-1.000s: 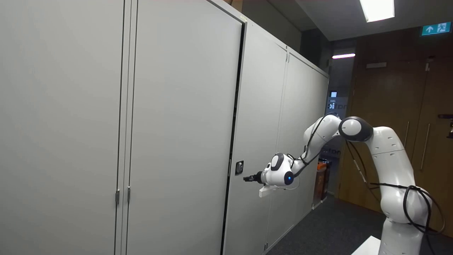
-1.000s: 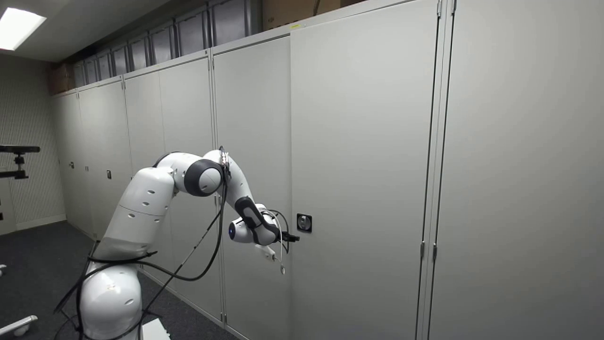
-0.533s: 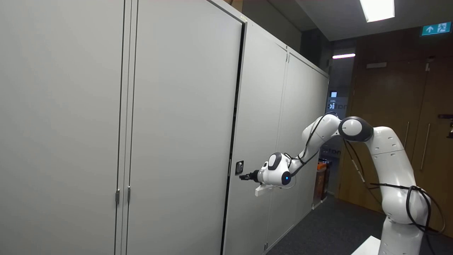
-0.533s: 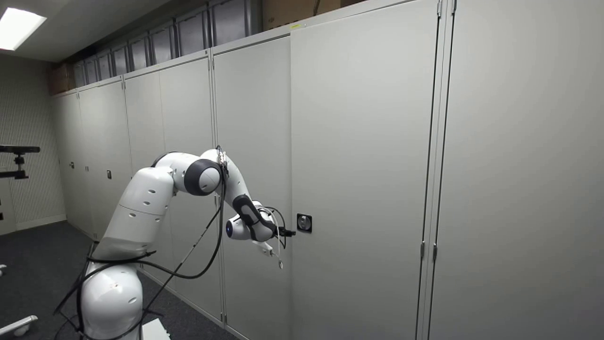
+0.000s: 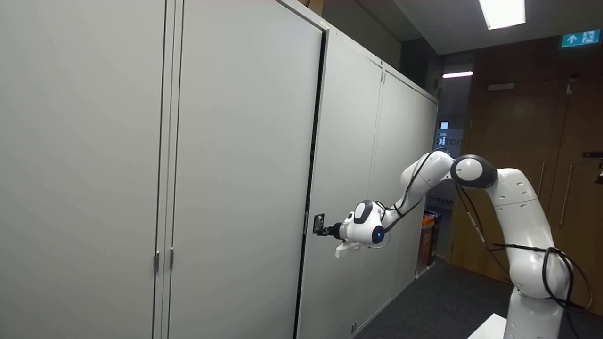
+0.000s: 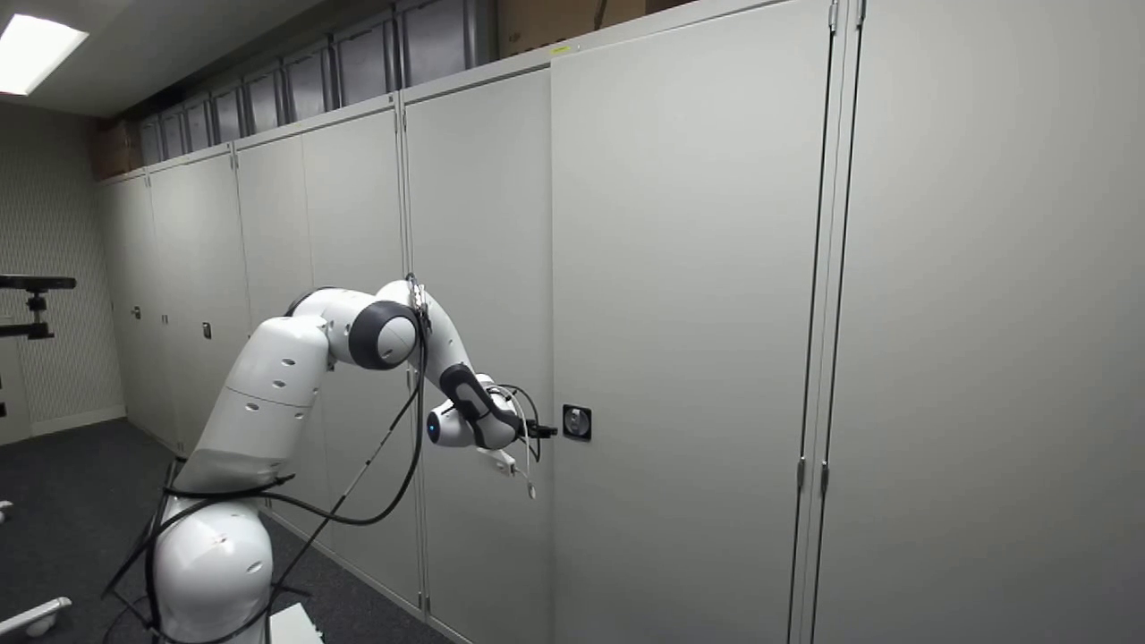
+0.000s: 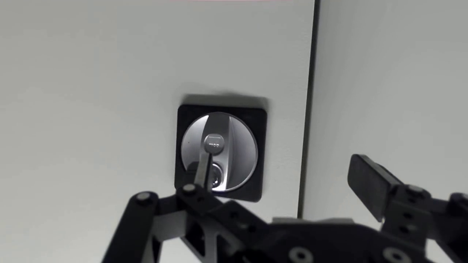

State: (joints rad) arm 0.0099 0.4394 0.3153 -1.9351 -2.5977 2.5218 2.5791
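The gripper (image 7: 283, 157) is released, its fingers spread wide with nothing clasped between them. In the wrist view one finger (image 7: 203, 173) overlaps the round turn handle (image 7: 223, 157); whether it touches the metal or merely stands in front of it, I cannot tell. The opposite finger stands over the neighbouring door (image 7: 384, 91).

The handle is a silvery disc crossed by a raised bar (image 7: 218, 124) that carries a round lock fitting (image 7: 214, 143). It sits in a squarish black plate (image 7: 252, 190), close to the edge of a grey cabinet door (image 7: 109, 91). It looks like smooth metal: probably hard, somewhat slippery and not fragile. Being fixed to the door, it gives nothing to lift; any stiffness would likely come from the latch behind. The flanks of the bar seem the best place to take hold, one pad on each side.

Next to it, a thin dark seam (image 7: 308, 109) divides the two doors. In an exterior view the white arm (image 6: 277, 385) extends alongside a row of cabinets, with crates (image 6: 362, 67) along their tops. Farther off, in an exterior view, are wooden double doors (image 5: 513, 141) and a green exit sign (image 5: 580, 38).
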